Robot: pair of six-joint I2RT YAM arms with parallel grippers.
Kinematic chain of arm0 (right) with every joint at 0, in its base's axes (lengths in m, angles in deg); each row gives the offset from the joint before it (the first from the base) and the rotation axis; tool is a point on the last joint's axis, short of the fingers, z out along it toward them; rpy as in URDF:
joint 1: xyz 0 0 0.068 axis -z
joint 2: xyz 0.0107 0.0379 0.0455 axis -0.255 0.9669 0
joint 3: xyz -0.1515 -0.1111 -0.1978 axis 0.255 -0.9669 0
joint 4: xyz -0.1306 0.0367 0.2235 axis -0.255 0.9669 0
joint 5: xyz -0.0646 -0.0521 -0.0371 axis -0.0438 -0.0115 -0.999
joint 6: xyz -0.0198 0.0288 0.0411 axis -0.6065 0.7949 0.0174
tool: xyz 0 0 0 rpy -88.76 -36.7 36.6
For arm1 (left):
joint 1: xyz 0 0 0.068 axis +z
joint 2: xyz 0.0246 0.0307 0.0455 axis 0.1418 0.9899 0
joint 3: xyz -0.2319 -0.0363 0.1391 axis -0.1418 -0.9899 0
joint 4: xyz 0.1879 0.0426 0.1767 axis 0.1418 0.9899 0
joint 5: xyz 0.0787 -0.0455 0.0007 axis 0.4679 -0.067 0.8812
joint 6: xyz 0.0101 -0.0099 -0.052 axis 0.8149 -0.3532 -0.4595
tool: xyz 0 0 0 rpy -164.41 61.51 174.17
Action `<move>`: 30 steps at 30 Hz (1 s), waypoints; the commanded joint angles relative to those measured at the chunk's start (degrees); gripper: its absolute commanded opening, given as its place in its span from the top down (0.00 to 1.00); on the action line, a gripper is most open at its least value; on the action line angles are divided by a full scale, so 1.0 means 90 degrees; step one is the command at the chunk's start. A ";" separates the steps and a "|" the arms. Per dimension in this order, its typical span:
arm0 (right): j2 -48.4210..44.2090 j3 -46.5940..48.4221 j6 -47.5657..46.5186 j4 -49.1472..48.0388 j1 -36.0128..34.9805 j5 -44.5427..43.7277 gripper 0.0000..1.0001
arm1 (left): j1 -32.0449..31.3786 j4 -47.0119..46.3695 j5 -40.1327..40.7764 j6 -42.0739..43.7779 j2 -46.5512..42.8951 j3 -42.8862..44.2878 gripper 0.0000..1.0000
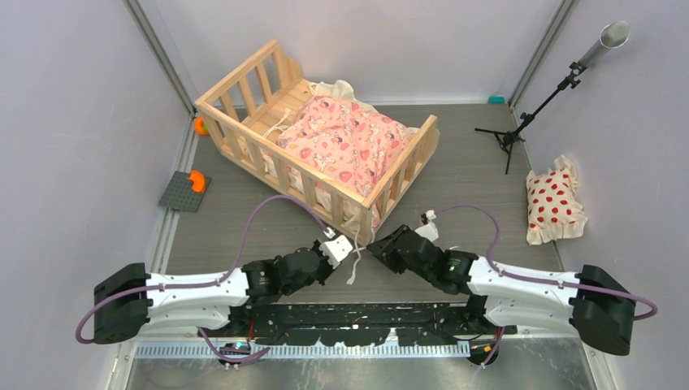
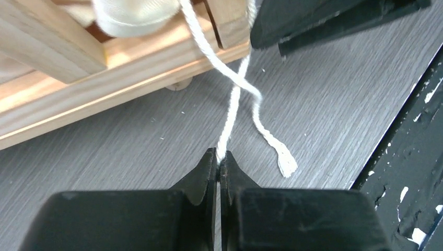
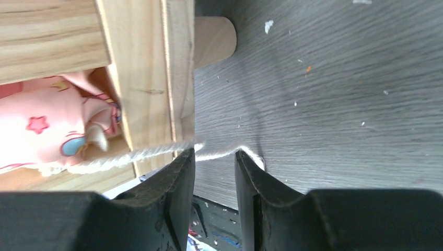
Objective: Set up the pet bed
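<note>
Top external view puts the pet bed [image 1: 284,156] in the upper middle of the frame. Its long axis slants from upper left down to lower right, and the pink cushion [image 1: 341,142] lies inside. The bed's lowest corner post points straight at the spot where your two arms meet, so both grippers sit just below that corner, almost tip to tip. The left gripper [image 1: 353,244] comes in from lower left and the right gripper [image 1: 373,246] from lower right.

Your left wrist view shows the left gripper pinched closed on one cream tie [image 2: 229,117], which runs taut from the tips towards the top of the frame, where the bed's base rail is. A second strand [image 2: 271,141] crosses over it and trails loose to the right, with its frayed end lying on the table [image 2: 130,151].

Your right wrist view shows the right gripper with its jaws apart and nothing clamped. A cord [image 3: 130,158] stretches across from the cushion side at the left, past the corner post, and over the gap at the fingertips. From this angle it may be resting on the tips or lying just beyond them.

As I judge it, the tie-off turns on that crossing. The loose strand crosses the held one and hangs towards the front, and your right arm is the free one to take it. The dotted pillow [image 1: 554,201] sits well apart at right, not yet placed.
</note>
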 commanded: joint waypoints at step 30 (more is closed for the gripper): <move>-0.0918 -0.0750 -0.3654 -0.1954 0.0021 0.0251 0.54 | 0.0036 -0.0613 -0.1862 -0.0764 0.0838 0.0454 1.00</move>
